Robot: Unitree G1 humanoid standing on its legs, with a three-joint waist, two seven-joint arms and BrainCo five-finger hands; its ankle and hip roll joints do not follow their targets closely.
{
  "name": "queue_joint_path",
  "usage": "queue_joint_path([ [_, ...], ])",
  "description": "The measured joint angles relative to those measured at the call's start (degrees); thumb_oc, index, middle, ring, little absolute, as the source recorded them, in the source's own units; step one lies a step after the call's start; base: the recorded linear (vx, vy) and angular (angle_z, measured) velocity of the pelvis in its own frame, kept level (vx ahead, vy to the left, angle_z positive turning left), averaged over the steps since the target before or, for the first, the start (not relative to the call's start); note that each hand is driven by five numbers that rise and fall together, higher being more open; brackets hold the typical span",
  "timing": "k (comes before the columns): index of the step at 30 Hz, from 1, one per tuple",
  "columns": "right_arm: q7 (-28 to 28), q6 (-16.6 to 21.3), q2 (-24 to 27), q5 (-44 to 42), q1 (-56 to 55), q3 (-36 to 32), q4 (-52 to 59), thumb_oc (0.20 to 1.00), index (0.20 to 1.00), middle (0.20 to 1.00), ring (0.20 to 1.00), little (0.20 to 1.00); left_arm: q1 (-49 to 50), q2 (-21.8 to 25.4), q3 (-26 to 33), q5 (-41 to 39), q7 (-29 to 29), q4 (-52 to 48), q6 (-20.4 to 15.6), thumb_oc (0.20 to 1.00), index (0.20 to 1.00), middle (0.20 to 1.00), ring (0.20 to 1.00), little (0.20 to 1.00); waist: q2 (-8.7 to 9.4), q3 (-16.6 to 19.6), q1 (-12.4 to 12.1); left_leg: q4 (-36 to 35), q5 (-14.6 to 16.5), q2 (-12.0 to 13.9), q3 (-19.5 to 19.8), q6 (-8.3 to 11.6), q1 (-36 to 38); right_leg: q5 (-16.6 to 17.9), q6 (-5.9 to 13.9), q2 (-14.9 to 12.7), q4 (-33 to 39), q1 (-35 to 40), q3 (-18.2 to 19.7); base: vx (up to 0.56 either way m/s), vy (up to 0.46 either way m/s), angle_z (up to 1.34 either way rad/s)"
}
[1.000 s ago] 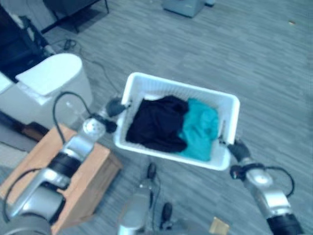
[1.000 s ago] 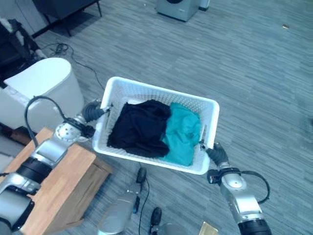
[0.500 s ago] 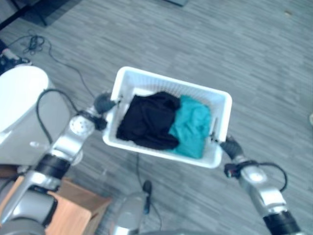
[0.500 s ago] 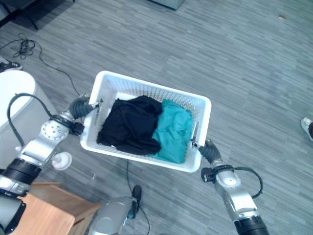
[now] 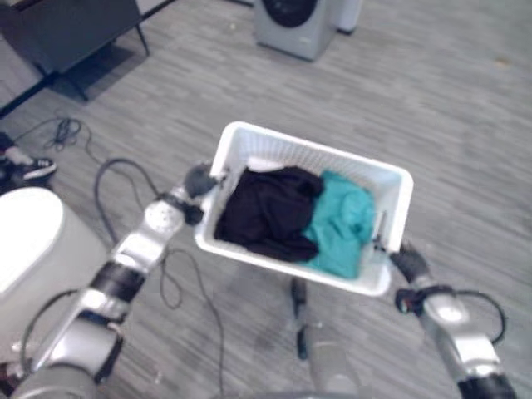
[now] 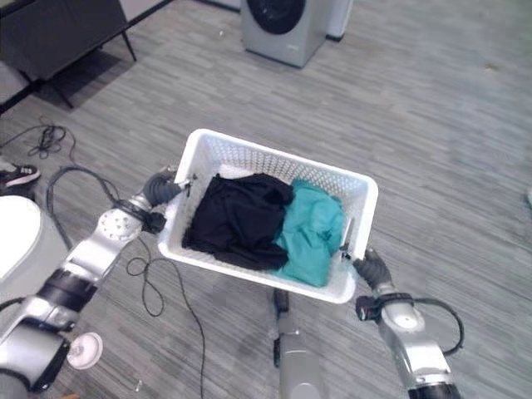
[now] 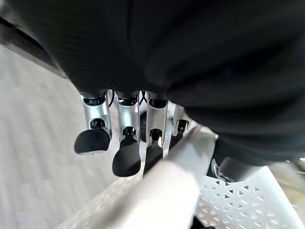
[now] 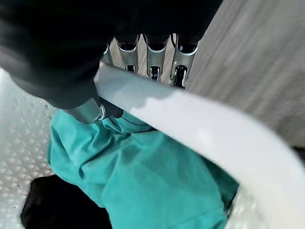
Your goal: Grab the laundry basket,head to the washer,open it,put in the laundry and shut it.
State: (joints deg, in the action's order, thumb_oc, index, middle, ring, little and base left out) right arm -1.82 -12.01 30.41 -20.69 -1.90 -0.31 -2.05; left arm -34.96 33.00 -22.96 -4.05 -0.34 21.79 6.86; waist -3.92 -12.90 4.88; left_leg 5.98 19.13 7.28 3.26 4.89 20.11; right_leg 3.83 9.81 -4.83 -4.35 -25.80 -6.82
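- Mid-frame, we see the white laundry basket held above the grey floor, black garment beside teal garment inside.
- Left hand clenches the basket's left rim.
- Right hand clenches the right rim.
- Washer sits at top centre.

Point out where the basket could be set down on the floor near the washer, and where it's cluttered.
Bare grey floor lies right of the washer, ahead of the laundry basket that the left hand and right hand grip by its rims. The left side is crowded: a dark cabinet, loose cables, a shoe and a white bin.
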Motion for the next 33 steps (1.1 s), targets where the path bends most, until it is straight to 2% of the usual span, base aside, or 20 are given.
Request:
queue_joint_path([
  [1,0.53,-0.60,0.88,0.01,0.66,0.14,-1.25,0.200,0.200,0.200,0.200,0.200,1.63,-0.07,-0.20,0.62,-0.05,-0.67,0.24,0.200,0.200,0.200,0.200,0.200,1.02,-1.39,0.31,1.68,-6.16,0.89,0.62,3.75,3.29,1.16,-4.76,-0.91,-11.30,0.05,-3.65,0.93,-0.381,0.51],
  [2,1.46,-0.72,2.30,-0.01,0.48,0.10,-1.28,0.200,0.200,0.200,0.200,0.200,1.87,-0.14,-0.42,0.66,-0.08,-1.24,0.33,0.200,0.200,0.200,0.200,0.200,1.20,-1.45,0.86,4.14,-9.91,2.39,1.33,4.30,4.68,-0.73,-7.42,-0.81,-17.02,0.93,-5.26,0.84,-0.410,0.55],
  [4,1.86,-0.70,1.79,-0.11,0.64,-1.78,-1.04,0.200,0.200,0.200,0.200,0.200,3.14,-0.22,0.49,0.73,0.08,-4.38,0.06,0.200,0.200,0.200,0.200,0.200,1.52,-1.07,0.60,19.03,-25.91,6.15,3.82,5.31,1.77,-10.54,-13.43,3.99,-22.60,7.29,-5.84,0.74,-0.608,0.18],
  [5,2.01,0.75,3.31,-0.69,-0.17,-1.38,-0.23,0.200,0.200,0.200,0.200,0.200,4.12,0.31,1.52,0.65,0.05,-6.05,-0.73,0.200,0.200,0.200,0.200,0.200,2.27,-0.59,0.07,31.19,-30.90,6.05,3.95,4.23,-5.99,-13.96,-16.99,6.46,-22.24,9.43,-5.17,0.72,-0.712,0.22],
  [6,1.86,1.50,4.13,-1.63,-1.61,-2.74,1.11,0.200,0.200,0.200,0.200,0.200,2.74,0.87,0.50,0.65,0.08,-8.47,-0.74,0.200,0.200,0.200,0.200,0.200,2.99,-0.05,0.15,54.23,-40.79,7.52,2.56,-4.83,-22.34,-15.82,-20.72,9.47,-21.21,10.63,-4.14,0.48,-0.495,-0.12],
  [7,2.10,1.70,4.47,-2.11,-1.58,-2.83,0.49,0.200,0.200,0.200,0.200,0.200,4.52,3.78,-0.40,0.54,-0.04,-11.79,-0.47,0.200,0.200,0.200,0.200,0.200,6.70,-0.08,-2.41,78.24,-37.48,8.03,-2.50,-12.43,-39.98,-16.91,-23.04,11.25,-18.45,15.65,-2.95,0.59,-0.453,-0.01],
  [8,1.71,1.85,3.68,-2.02,-1.81,-1.25,0.57,0.200,0.200,0.200,0.200,0.200,6.73,4.20,-0.27,0.53,0.00,-11.01,-0.20,0.200,0.200,0.200,0.200,0.200,9.76,0.76,-2.39,78.30,-33.66,5.55,-1.68,-11.25,-45.35,-16.78,-22.82,10.95,-14.96,20.58,-2.39,0.33,-0.218,-0.40],
  [9,1.57,1.86,3.44,-1.88,-3.71,-1.30,1.89,0.200,0.200,0.200,0.200,0.200,8.26,4.01,-0.26,0.46,-0.01,-11.05,-0.02,0.200,0.200,0.200,0.200,0.200,11.39,1.50,-3.28,77.66,-30.03,5.17,-2.28,-13.84,-50.55,-16.41,-22.25,10.85,-11.36,25.05,-1.76,0.35,-0.090,0.02],
  [10,0.81,1.83,3.17,-1.84,-5.62,-1.90,3.59,0.200,0.200,0.200,0.200,0.200,8.19,3.57,-0.66,-0.04,0.02,-10.73,-0.23,0.200,0.200,0.200,0.200,0.200,12.71,1.43,-4.03,72.35,-25.54,4.33,-4.23,-11.09,-55.39,-15.83,-20.24,10.29,-8.06,28.62,-1.80,0.38,0.041,-0.18],
  [11,0.58,1.74,3.58,-1.84,-5.21,-1.33,3.36,0.200,0.200,0.200,0.200,0.200,8.30,3.38,-0.63,-0.56,0.12,-9.83,-0.14,0.200,0.200,0.200,0.200,0.200,12.82,0.07,-5.36,53.63,-23.67,2.80,-7.86,-10.23,-55.85,-15.19,-17.50,10.30,-7.70,32.88,-1.53,0.56,0.048,-0.21],
  [14,-0.08,1.66,2.87,-1.79,-5.81,-0.81,2.97,0.200,0.200,0.200,0.200,0.200,8.33,2.28,-0.80,-0.60,0.16,-8.12,-0.74,0.200,0.200,0.200,0.200,0.200,9.45,1.10,-6.85,16.62,-20.84,-4.39,-11.12,-5.98,-53.51,-15.88,-13.65,10.86,-5.94,40.76,-0.53,0.50,0.046,-0.42],
  [16,-0.37,1.70,3.25,-1.79,-5.82,0.27,2.80,0.200,0.200,0.200,0.200,0.200,8.13,2.24,-1.15,-0.57,0.17,-6.90,-0.70,0.200,0.200,0.200,0.200,0.200,8.09,1.58,-8.19,4.08,-18.71,-8.29,-11.65,-7.42,-50.37,-16.70,-12.15,11.42,-2.84,46.75,0.53,0.49,0.021,-0.74],
  [17,-0.59,1.67,3.42,-1.81,-8.08,1.27,2.59,0.200,0.200,0.200,0.200,0.200,9.23,1.61,-2.14,-0.56,0.15,-6.06,-0.70,0.200,0.200,0.200,0.200,0.200,5.77,3.90,-8.83,-2.06,-8.86,-11.68,-8.14,-10.18,-43.96,-17.20,-11.32,13.03,-2.77,53.13,3.53,0.66,0.071,-0.69],
  [18,-0.60,1.65,1.47,-1.80,-8.40,1.41,2.00,0.200,0.200,0.200,0.200,0.200,9.14,2.52,-2.65,-0.55,0.08,-5.86,-0.80,0.200,0.200,0.200,0.200,0.200,7.03,4.66,-9.07,-3.56,-14.78,-13.56,-4.67,-12.76,-41.94,-18.73,-10.00,12.81,-4.82,54.27,4.87,0.70,0.094,-0.38],
  [20,-1.46,1.41,-0.43,-1.70,-5.85,2.62,0.75,0.200,0.200,0.200,0.200,0.200,8.42,3.45,-2.69,-0.53,0.51,-5.21,0.03,0.200,0.200,0.200,0.200,0.200,9.17,4.03,-8.28,-0.08,-18.75,-14.69,-4.97,-11.83,-42.34,-23.53,-9.73,10.25,-4.68,51.97,5.98,0.61,0.114,-0.45],
  [24,-0.36,0.39,-1.19,-1.83,-5.27,3.67,0.84,0.200,0.200,0.200,0.200,0.200,6.75,4.12,-0.50,-0.52,-0.08,-6.18,0.23,0.200,0.200,0.200,0.200,0.200,11.37,3.28,-10.13,7.09,-24.18,-14.57,-8.30,-11.27,-38.68,-16.35,-9.14,8.14,-9.44,51.73,8.62,0.41,0.096,-0.30],
  [26,-0.47,0.88,-2.78,-1.74,-3.68,3.48,1.27,0.200,0.200,0.200,0.200,0.200,6.33,5.91,0.57,-0.49,-0.02,-6.73,-0.16,0.200,0.200,0.200,0.200,0.200,13.61,3.11,-10.18,9.28,-21.46,-15.36,-9.13,-11.69,-37.74,-10.28,-8.18,6.86,-11.87,51.24,8.31,0.45,0.183,-0.14],
  [28,-0.24,0.65,-4.24,-0.41,-1.95,3.59,1.10,0.200,0.200,0.200,0.200,0.200,6.31,8.14,0.69,-0.48,0.00,-6.73,0.01,0.200,0.200,0.200,0.200,0.200,13.77,2.91,-10.16,7.53,-19.78,-15.50,-9.29,-12.65,-34.21,-3.89,-0.14,4.73,-28.61,43.18,6.97,0.41,0.204,-0.31],
  [29,0.06,0.37,-4.82,0.14,-1.30,3.59,1.10,0.200,0.200,0.200,0.200,0.200,6.31,8.85,0.69,-0.48,0.00,-6.72,0.05,0.200,0.200,0.200,0.200,0.200,13.55,2.70,-10.43,6.59,-19.55,-15.89,-9.33,-12.97,-32.38,-3.69,0.82,3.58,-36.17,39.20,6.43,0.36,0.183,-0.28],
  [33,0.29,-0.03,-5.66,1.33,-0.07,3.50,1.14,0.200,0.200,0.200,0.200,0.200,5.90,8.88,2.47,-0.52,0.14,-7.69,0.00,0.200,0.200,0.200,0.200,0.200,8.42,-0.65,-10.20,3.06,-15.74,-15.00,-9.16,-14.14,-21.58,-7.95,-2.03,-4.34,-57.31,21.53,-0.51,0.36,0.116,-0.19],
])
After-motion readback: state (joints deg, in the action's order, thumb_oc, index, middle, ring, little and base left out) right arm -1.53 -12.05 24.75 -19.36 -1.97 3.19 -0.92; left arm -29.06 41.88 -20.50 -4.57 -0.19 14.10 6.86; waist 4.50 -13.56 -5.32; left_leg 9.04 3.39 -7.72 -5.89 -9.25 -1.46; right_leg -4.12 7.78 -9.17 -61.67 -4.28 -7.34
